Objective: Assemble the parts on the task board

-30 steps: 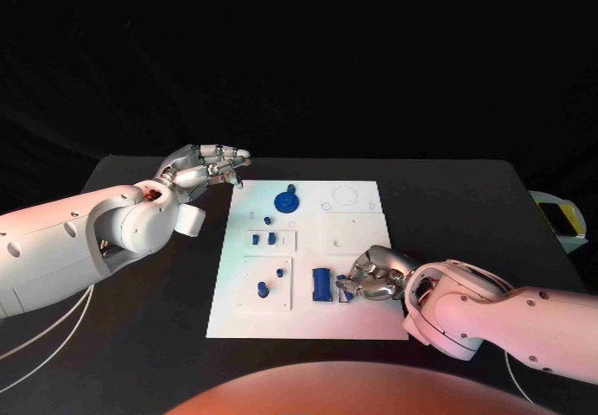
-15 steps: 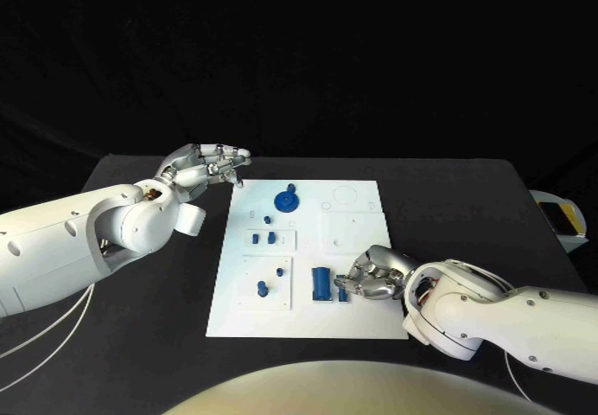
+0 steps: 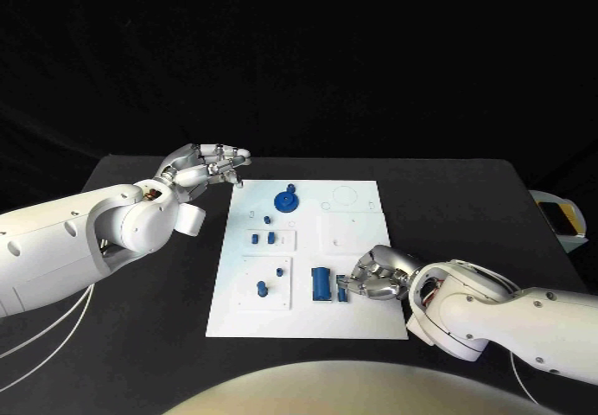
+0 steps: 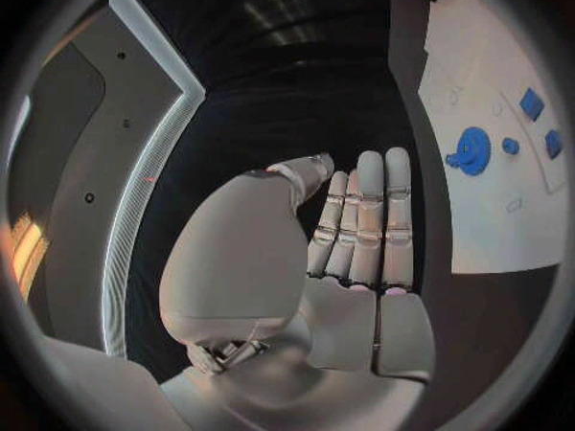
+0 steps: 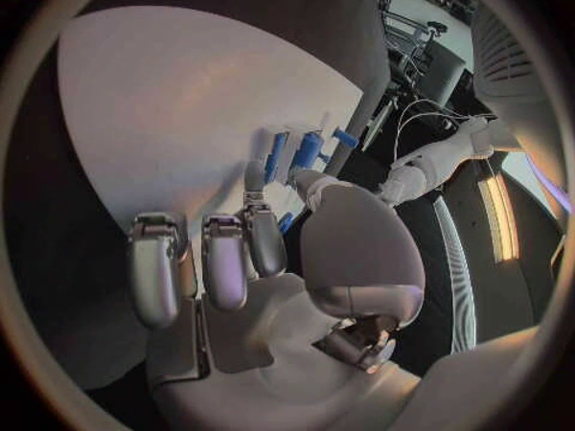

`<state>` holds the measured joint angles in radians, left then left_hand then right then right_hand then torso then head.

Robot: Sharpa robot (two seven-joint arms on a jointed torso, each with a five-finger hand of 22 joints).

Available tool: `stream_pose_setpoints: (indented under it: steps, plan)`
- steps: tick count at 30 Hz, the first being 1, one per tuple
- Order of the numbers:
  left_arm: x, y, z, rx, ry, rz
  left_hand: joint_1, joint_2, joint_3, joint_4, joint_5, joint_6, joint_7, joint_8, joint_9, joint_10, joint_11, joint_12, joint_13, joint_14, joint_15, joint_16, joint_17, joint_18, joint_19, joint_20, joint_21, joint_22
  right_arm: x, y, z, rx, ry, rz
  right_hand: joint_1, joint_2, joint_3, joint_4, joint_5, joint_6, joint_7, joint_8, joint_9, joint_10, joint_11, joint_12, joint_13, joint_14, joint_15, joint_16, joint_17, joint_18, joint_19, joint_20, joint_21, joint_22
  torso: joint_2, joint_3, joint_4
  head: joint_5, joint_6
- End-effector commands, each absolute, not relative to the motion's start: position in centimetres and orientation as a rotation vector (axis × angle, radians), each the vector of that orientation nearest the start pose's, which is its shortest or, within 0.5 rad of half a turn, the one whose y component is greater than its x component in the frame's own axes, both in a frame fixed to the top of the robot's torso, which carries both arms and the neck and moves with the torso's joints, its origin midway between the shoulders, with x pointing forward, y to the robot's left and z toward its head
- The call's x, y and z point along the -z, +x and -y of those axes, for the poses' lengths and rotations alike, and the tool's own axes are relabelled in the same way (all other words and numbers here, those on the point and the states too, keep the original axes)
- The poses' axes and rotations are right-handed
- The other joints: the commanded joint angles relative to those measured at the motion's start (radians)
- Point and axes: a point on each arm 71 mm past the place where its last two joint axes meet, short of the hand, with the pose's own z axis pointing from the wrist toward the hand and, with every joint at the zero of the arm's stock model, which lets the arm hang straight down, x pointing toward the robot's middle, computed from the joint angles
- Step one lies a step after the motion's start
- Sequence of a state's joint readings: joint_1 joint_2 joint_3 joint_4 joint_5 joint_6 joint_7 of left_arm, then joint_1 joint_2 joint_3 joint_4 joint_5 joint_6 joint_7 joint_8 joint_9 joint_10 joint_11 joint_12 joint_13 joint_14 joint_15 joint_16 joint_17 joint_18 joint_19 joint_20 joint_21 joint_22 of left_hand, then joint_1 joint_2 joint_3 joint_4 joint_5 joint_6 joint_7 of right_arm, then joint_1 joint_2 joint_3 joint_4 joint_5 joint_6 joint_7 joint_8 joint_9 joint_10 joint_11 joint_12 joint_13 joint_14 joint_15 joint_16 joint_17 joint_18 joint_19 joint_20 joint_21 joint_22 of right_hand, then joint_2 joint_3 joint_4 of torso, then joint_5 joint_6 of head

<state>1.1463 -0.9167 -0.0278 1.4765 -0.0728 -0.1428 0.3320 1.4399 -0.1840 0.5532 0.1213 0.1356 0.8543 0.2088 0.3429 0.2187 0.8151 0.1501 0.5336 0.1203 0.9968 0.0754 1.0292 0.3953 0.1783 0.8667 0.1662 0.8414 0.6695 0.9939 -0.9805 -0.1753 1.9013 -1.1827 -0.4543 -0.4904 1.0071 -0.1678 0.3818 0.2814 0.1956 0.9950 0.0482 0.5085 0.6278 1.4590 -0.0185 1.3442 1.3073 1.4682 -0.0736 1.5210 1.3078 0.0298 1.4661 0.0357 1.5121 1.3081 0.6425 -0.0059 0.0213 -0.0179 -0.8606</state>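
The white task board (image 3: 355, 226) lies mid-table. On it are a blue gear (image 3: 287, 201), small blue pieces (image 3: 263, 236) in a recess and a blue cylinder (image 3: 321, 281). My right hand (image 3: 377, 275) hovers over the board's near right part, fingers curled beside the cylinder. A small blue part (image 3: 343, 294) sits at its fingertips, and the right wrist view shows that blue part (image 5: 286, 222) on the board just beyond them. My left hand (image 3: 200, 164) hovers off the board's far left corner and holds nothing; its fingers (image 4: 365, 220) lie side by side, with the gear (image 4: 472, 149) beyond.
Two more blue pieces (image 3: 267, 284) sit in the board's near left plate. A yellow and white object (image 3: 558, 216) lies past the table's right edge. Pale cables (image 3: 37, 341) hang by the left arm. Black tabletop surrounds the board.
My right hand has barely moved, with the small blue part at its fingertips. The left hand has stayed still.
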Motion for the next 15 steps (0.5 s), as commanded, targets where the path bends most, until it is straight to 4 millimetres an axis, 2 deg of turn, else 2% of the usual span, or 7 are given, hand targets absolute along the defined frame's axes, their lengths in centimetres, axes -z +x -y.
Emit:
stream_pose_setpoints:
  steps: [1,5,7,9,12,13,15]
  plan:
    - [20.4,48.4,-24.9,1.552,-1.099,-1.547,-0.004,0.004,0.004,-0.002,0.002,-0.006,0.0,0.004,0.001,-0.009,0.001,0.007,-0.001,-0.006,-0.001,0.004,-0.001,0.005,-0.005,0.002,-0.001,0.002,28.3,34.3,18.7,-0.682,0.374,-2.087,0.025,-0.007,-0.013,-0.003,0.007,-0.007,0.008,-0.008,-0.001,-0.003,0.002,-0.017,0.101,0.082,-0.005,0.003,0.156,-0.014,0.075,-0.004,-0.012,0.242,-0.001,0.0003,-0.0001,0.0,0.004]
    - [20.4,48.5,-25.0,1.551,-1.098,-1.54,-0.01,0.004,0.003,0.002,0.001,-0.008,0.001,0.005,0.001,-0.01,0.002,0.009,-0.001,-0.007,0.0,0.005,-0.002,0.005,-0.006,0.002,-0.002,0.001,27.3,35.3,19.1,-0.817,0.421,-1.976,0.074,-0.001,-0.033,-0.007,0.022,-0.064,0.032,-0.049,-0.015,-0.024,0.022,-0.048,0.082,0.074,0.011,-0.013,0.124,-0.002,0.049,0.007,-0.071,0.225,-0.005,-0.0016,-0.0018,-0.003,0.013]
    - [20.4,48.5,-25.0,1.55,-1.099,-1.534,-0.013,0.004,0.002,0.004,0.001,-0.008,0.0,0.005,0.001,-0.01,0.002,0.009,-0.002,-0.007,0.001,0.005,-0.002,0.005,-0.006,0.003,-0.003,0.001,26.6,36.0,19.4,-0.905,0.444,-1.903,0.123,0.009,-0.033,-0.023,0.042,-0.098,0.051,-0.075,-0.025,-0.069,0.038,-0.119,0.037,0.061,0.026,-0.041,0.074,0.017,0.008,0.017,-0.162,0.197,-0.007,-0.0021,-0.002,-0.004,0.018]
    - [20.6,48.6,-25.0,1.551,-1.109,-1.528,-0.024,0.002,-0.003,0.012,0.0,-0.011,0.0,0.006,0.001,-0.01,0.002,0.012,-0.002,-0.012,0.002,0.005,-0.003,0.004,-0.01,0.005,-0.01,-0.003,26.0,36.8,19.7,-0.995,0.469,-1.832,0.16,0.013,-0.029,-0.041,0.046,-0.11,0.056,-0.085,-0.028,-0.086,0.043,-0.143,0.021,0.059,0.029,-0.046,0.067,0.025,-0.01,0.024,-0.204,0.185,-0.014,-0.0033,-0.0014,-0.007,0.028]
    - [21.0,48.6,-25.0,1.549,-1.13,-1.513,-0.037,-0.001,-0.01,0.025,-0.002,-0.015,-0.001,0.008,0.002,-0.011,0.002,0.018,-0.002,-0.03,0.005,-0.001,-0.006,0.004,-0.02,0.009,-0.028,-0.013,25.4,38.3,20.4,-1.085,0.538,-1.752,0.232,0.019,-0.023,-0.074,0.026,-0.133,0.07,-0.107,-0.034,-0.221,0.057,-0.354,-0.123,0.012,0.041,-0.144,-0.082,0.07,-0.118,0.038,-0.444,0.106,-0.026,-0.0052,-0.0019,-0.013,0.045]
    - [21.1,48.7,-25.1,1.548,-1.139,-1.506,-0.045,-0.006,-0.017,0.035,-0.004,-0.021,-0.003,0.009,0.001,-0.008,0.003,0.024,-0.001,-0.068,0.008,-0.027,-0.019,0.002,-0.041,0.015,-0.059,-0.03,25.3,39.0,20.7,-1.106,0.569,-1.729,0.243,0.021,-0.021,-0.08,0.018,-0.136,0.073,-0.111,-0.035,-0.242,0.058,-0.389,-0.149,0.003,0.043,-0.163,-0.107,0.076,-0.133,0.04,-0.481,0.092,-0.03,-0.0062,-0.0025,-0.014,0.055]
    - [21.4,48.9,-25.2,1.544,-1.16,-1.483,-0.053,-0.011,-0.029,0.052,-0.006,-0.024,-0.005,0.012,0.003,0.001,0.003,0.032,-0.001,-0.119,0.017,-0.08,-0.046,0.0,-0.072,0.026,-0.12,-0.066,25.3,40.5,21.5,-1.14,0.637,-1.683,0.271,0.023,-0.008,-0.097,0.005,-0.151,0.084,-0.122,-0.037,-0.372,0.068,-0.599,-0.304,-0.056,0.053,-0.275,-0.255,0.106,-0.217,0.048,-0.674,0.02,-0.039,-0.009,-0.0029,-0.017,0.068]
